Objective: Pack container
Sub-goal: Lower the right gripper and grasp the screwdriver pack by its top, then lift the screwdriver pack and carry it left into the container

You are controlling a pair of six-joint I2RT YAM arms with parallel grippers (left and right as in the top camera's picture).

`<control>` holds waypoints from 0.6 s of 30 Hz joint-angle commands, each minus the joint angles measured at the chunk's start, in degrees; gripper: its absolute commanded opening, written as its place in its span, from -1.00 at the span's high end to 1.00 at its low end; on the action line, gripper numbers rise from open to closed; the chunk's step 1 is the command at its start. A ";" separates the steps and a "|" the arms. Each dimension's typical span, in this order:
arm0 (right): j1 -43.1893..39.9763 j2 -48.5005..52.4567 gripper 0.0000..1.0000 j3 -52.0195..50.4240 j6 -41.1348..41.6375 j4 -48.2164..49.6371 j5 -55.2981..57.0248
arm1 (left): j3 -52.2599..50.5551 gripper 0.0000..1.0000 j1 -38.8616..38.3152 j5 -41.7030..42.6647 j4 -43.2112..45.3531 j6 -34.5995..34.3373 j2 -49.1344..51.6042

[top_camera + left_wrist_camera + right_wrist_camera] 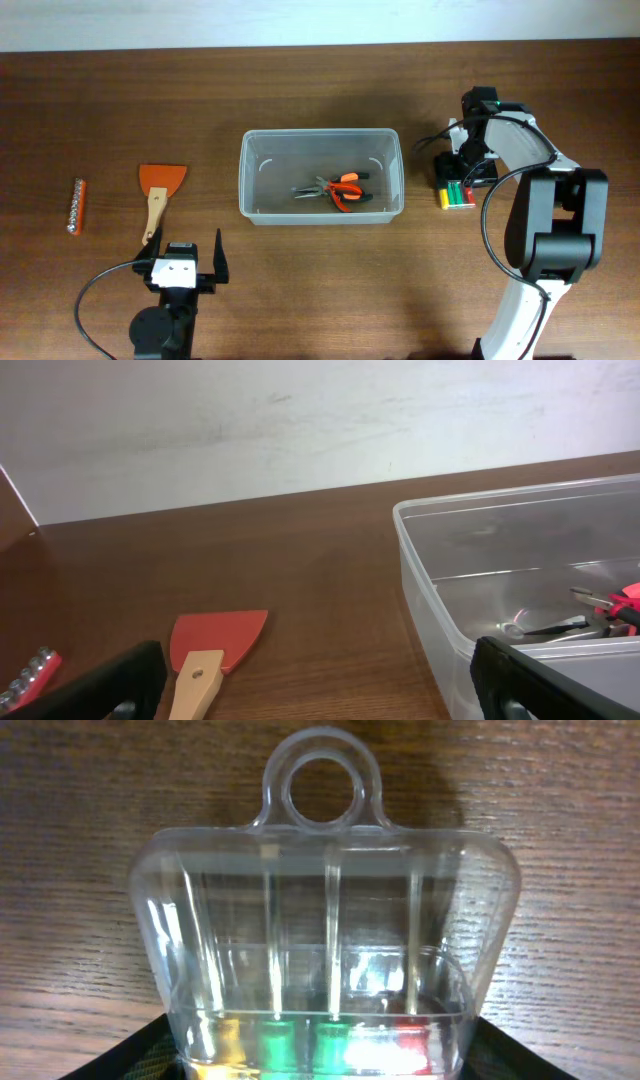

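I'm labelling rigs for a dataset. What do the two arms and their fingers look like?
The left arm is black with a white block at the wrist, thin black fingers and a black cable looping beside it. The right arm has white curved links between bulky black joints, a black cable arcing along it, and a small green mark near its wrist.

A brown wooden tabletop (300, 290) carries a scraper (157, 198) with an orange blade and pale wooden handle. Just to its left lies a red strip of silver bits (77, 205). Orange-handled pliers (335, 189) lie inside the container (250, 175). Far right rests a clear hanging case (320, 940) holding yellow, green and red pieces.
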 commanded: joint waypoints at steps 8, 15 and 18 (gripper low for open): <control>0.31 0.70 -0.43 1.01 -0.04 -0.52 0.52 | -0.35 -0.98 0.31 -0.39 0.02 0.70 -0.48; 0.31 0.70 -0.33 2.05 -0.02 -1.42 0.52 | -0.35 -0.98 0.28 -0.39 0.02 0.70 -0.48; 0.31 0.70 -0.31 4.37 -0.02 -2.91 0.50 | -0.35 -0.98 0.28 -0.39 0.02 0.70 -0.48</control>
